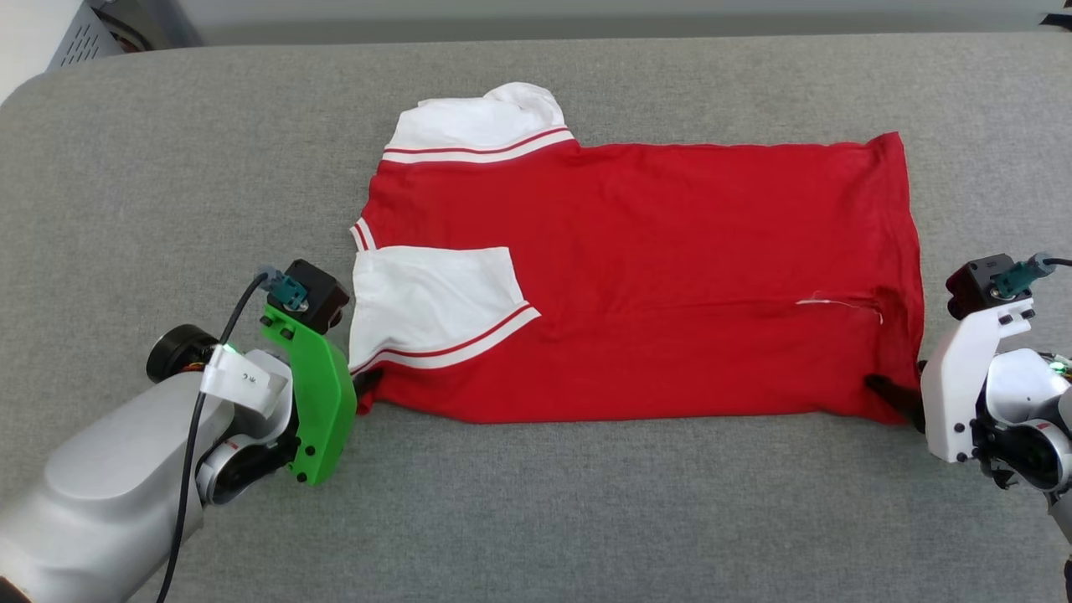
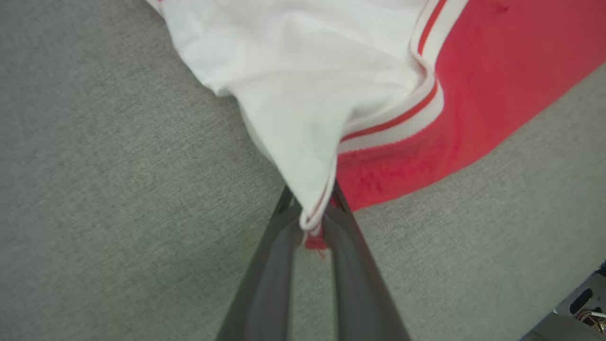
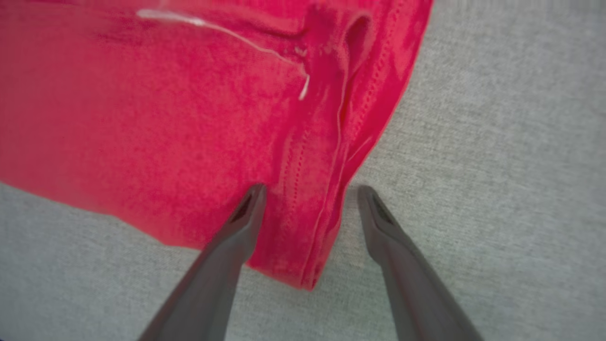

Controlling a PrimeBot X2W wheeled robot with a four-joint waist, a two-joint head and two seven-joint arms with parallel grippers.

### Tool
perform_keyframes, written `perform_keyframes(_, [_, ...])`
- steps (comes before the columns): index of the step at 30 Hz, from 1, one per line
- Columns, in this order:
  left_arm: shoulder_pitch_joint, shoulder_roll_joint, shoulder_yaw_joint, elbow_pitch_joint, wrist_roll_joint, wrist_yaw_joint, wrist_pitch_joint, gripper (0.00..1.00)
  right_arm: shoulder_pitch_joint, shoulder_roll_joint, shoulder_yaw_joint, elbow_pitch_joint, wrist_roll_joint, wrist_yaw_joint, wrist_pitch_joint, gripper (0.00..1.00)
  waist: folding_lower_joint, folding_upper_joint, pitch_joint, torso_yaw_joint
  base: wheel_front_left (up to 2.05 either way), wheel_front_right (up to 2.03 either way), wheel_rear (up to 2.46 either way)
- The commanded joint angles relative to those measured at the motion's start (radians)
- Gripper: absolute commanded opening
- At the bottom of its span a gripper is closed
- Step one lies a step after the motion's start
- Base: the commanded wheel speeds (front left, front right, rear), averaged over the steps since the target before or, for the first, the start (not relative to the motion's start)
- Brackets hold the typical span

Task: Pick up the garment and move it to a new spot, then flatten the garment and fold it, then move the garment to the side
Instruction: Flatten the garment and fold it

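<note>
The garment (image 1: 653, 276), a red T-shirt with white striped-trim sleeves, lies spread across the grey surface, folded lengthwise, with one sleeve (image 1: 431, 301) lying on its red body. My left gripper (image 2: 313, 208) is shut on the garment's near left corner (image 2: 315, 222), pinching white sleeve edge and red cloth together; in the head view the left gripper (image 1: 366, 387) sits at that corner. My right gripper (image 3: 310, 192) stands open around the near right hem corner (image 3: 307, 237), one finger over the cloth, the other on the bare surface; in the head view the right gripper (image 1: 889, 394) touches the hem.
The grey fabric-covered surface (image 1: 536, 519) runs wide on all sides of the garment. Its rounded far edge (image 1: 167, 50) meets a grey unit at the upper left corner. A loose white thread (image 1: 837, 303) lies on the red cloth near the right hem.
</note>
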Motion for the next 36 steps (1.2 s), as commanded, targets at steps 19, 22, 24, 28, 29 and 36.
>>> perform_keyframes(19, [0.061, 0.017, 0.011, 0.037, -0.034, -0.013, -0.082, 0.00, 0.035, -0.076, 0.089, -0.039, 0.099, 0.000, -0.202, 0.00, 0.0000, 0.0000, -0.101, -0.025, 0.00, 0.00, 0.00])
perform_keyframes(22, [0.079, 0.037, 0.011, 0.011, -0.040, -0.006, -0.085, 0.00, 0.055, -0.100, 0.080, -0.082, 0.110, 0.000, -0.210, 0.00, 0.0000, 0.0000, -0.118, -0.028, 0.00, 0.00, 0.00])
perform_keyframes(24, [0.094, 0.053, 0.009, -0.012, -0.042, 0.002, -0.085, 0.00, 0.073, -0.112, 0.068, -0.109, 0.115, 0.000, -0.212, 0.00, 0.0000, 0.0000, -0.128, -0.028, 0.00, 0.00, 0.00])
perform_keyframes(28, [0.130, 0.084, 0.000, -0.072, -0.049, 0.021, -0.082, 0.00, 0.127, -0.136, 0.040, -0.157, 0.122, 0.000, -0.211, 0.00, 0.0000, 0.0000, -0.148, -0.023, 0.00, 0.00, 0.00])
perform_keyframes(29, [0.142, 0.091, -0.002, -0.090, -0.053, 0.028, -0.082, 0.00, 0.146, -0.142, 0.032, -0.171, 0.122, 0.000, -0.210, 0.00, 0.0000, 0.0000, -0.154, -0.020, 0.00, 0.00, 0.00])
perform_keyframes(36, [0.227, 0.119, -0.031, -0.192, -0.064, 0.085, -0.078, 0.00, 0.280, -0.156, -0.042, -0.245, 0.124, 0.000, -0.198, 0.00, 0.0000, 0.0000, -0.182, -0.010, 0.00, 0.00, 0.00])
